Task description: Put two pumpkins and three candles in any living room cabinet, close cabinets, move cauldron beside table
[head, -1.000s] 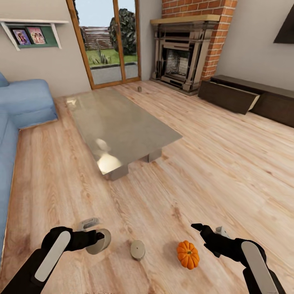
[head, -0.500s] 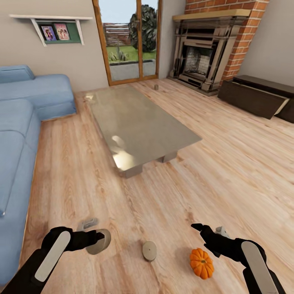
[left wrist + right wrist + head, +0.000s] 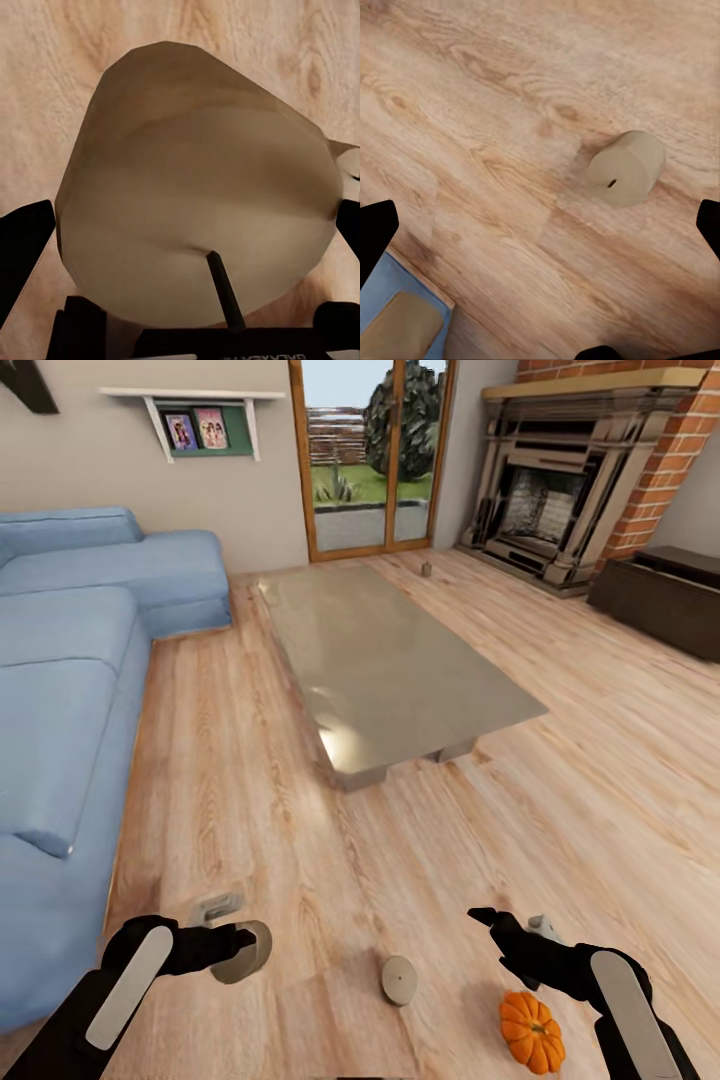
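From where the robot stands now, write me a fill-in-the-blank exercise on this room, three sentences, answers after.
1. The left gripper is shut on a ____.
2. A second candle lies on the wooden floor between the two grippers, and beside the right gripper, whose jaws are open, sits an orange ____.
3. The low table stands in mid-room, and the sofa on the robot's left is coloured ____.

Missing words: candle; pumpkin; blue

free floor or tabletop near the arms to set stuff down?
Coffee table top is bare. Open floor between it and the sofa, and toward the fireplace. Crowded by the pincers: candle and pumpkin lie there.
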